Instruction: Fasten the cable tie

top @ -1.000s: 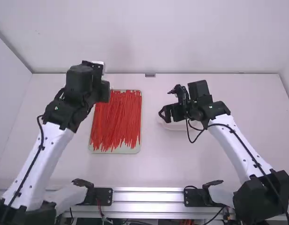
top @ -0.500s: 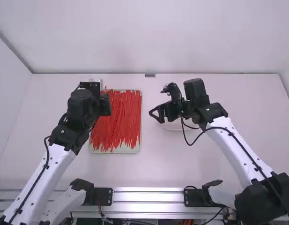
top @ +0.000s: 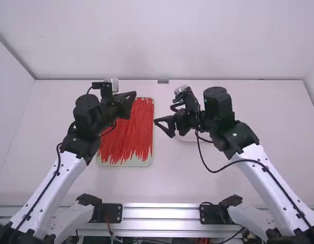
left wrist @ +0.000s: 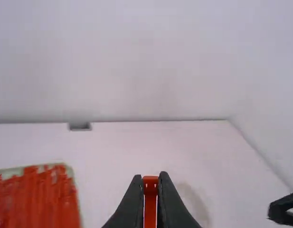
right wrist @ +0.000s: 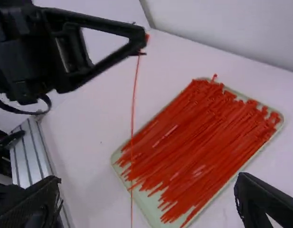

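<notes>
From above, the left end effector (top: 134,94) is up over the far end of a tray (top: 141,164). The tray lies on the white bench (top: 258,107) and is full of red cable ties (top: 127,129). The right end effector (top: 169,113) is just beside the tray's far right corner. Its two fingers are spread wide with nothing in them.

In the left wrist view, the left end effector (left wrist: 150,176) has its fingers pinched tight on one red cable tie (left wrist: 150,199). The tie sits straight between them. The bench (left wrist: 184,142) is below, and a corner of the pile of ties (left wrist: 37,194) shows at the side.

In the right wrist view, the left end effector (right wrist: 142,40) holds the cable tie (right wrist: 134,118) by its top end. The tie hangs straight down, thin and long, in front of the tray (right wrist: 118,157) and its pile of ties (right wrist: 203,137). The right end effector (right wrist: 147,179) is wide open, one finger at each side, and it is not touching the tie.
</notes>
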Available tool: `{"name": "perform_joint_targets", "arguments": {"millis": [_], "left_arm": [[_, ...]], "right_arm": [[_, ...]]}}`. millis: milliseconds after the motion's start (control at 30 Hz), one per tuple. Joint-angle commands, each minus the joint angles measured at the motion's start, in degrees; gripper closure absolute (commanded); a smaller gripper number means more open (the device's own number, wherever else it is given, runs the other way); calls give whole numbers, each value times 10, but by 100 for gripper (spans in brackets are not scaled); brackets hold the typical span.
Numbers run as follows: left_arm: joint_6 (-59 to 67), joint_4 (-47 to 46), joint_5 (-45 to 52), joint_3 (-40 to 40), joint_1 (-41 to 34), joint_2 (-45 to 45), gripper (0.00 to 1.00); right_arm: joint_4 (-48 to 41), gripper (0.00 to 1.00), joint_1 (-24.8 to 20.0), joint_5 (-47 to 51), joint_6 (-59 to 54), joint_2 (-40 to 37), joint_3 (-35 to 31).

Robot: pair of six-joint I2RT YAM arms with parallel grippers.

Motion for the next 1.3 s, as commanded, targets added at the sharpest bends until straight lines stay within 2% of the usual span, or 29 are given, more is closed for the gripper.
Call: {"name": "perform_joint_targets", "arguments": {"millis": [0, 233, 433, 533, 700, 867, 933, 1000, 1033, 1067, 1200, 1233, 1267], "left_arm": [[-53, 27, 69, -3, -1, 6, 98], [-86, 99, 122, -3, -3, 28, 98], [-107, 140, 121, -3, -29, 47, 98], [-107, 146, 121, -3, -36, 49, 98], [-128, 158, 121, -2, -39, 49, 98], [-136, 174, 120, -2, -39, 49, 98], [-148, 174, 119, -2, -39, 49, 98], [-156, 176, 119, -2, -39, 49, 98], [-156, 176, 119, -2, -39, 49, 98], [-156, 176, 119, -2, -39, 49, 98], [-157, 181, 121, -2, -39, 49, 98], [-157, 183, 121, -2, -39, 49, 98], [-157, 186, 121, -2, -39, 49, 98]], "right_arm": [[11, 2, -1, -3, 21, -14, -2], [34, 2, 14, -3, 42, 4, -2], [59, 0, 38, -2, 57, 40, -2], [66, 5, 44, -3, 57, 53, -2], [68, 24, 48, -3, 56, 58, -2], [70, 52, 48, -3, 56, 58, -2], [70, 57, 48, -3, 56, 58, -2], [70, 72, 49, -3, 56, 58, -2], [70, 73, 49, -3, 56, 58, -2], [70, 78, 50, -4, 56, 58, -2], [70, 81, 48, -3, 56, 58, -2], [70, 84, 48, -3, 56, 58, -2], [70, 91, 49, -3, 56, 58, -2]]}}
